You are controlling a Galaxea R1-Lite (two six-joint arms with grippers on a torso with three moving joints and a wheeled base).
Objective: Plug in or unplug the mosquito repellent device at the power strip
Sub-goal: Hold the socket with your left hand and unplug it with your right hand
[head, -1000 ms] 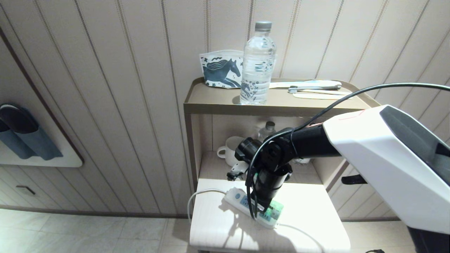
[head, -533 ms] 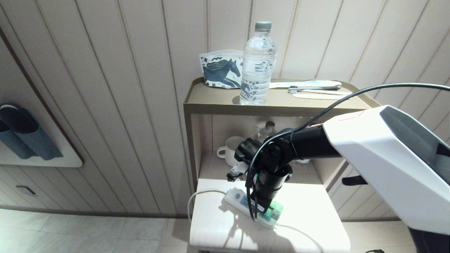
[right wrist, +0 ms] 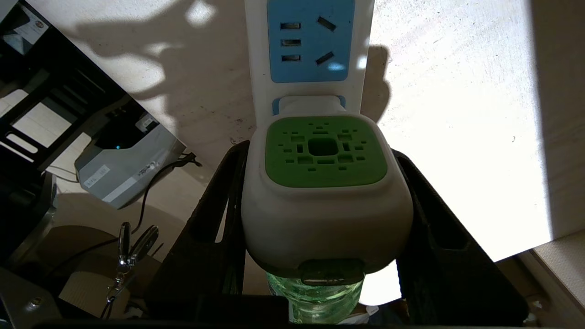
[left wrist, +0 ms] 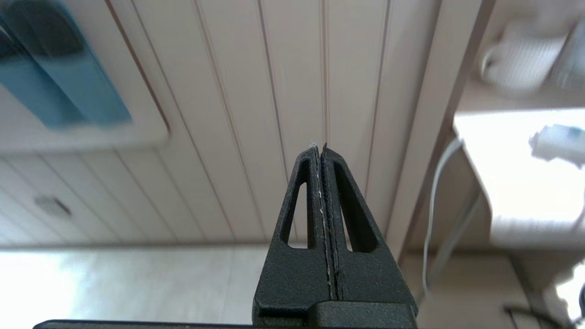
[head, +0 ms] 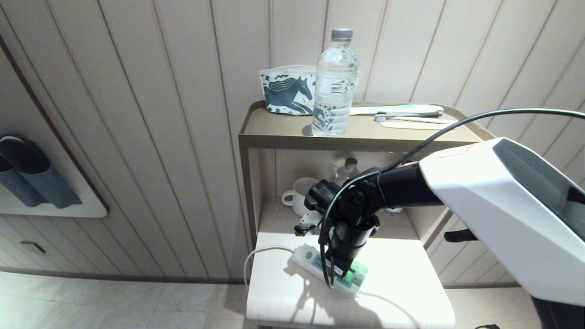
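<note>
**Plug head gripped at the socket, almost nothing moving there**

While the left gripper moves at the far left, out of the head view, its two fingers pressed flat together with nothing between them and pointing at the panelled wall, all the work sits right of centre. At the lower middle of the head view the power strip lies slantwise on the pale table, its white cord looping off toward the left edge. At the strip's right-hand end stands the mosquito repellent device, a glimpse of green under the dark wrist. The right gripper has its fingers clamped on either side of the device's white head; in the right wrist view the green vented face points up at the camera and a white plug block sits against the socket just below the free blue socket face.

Compared with the pictures of a second ago, the arm and device have barely shifted, and the grip looks unchanged. My reading: the plug is either just seated or about to be pulled. Whether the pins are fully home cannot be seen. Further right, the big white arm shell fills the frame.
</note>
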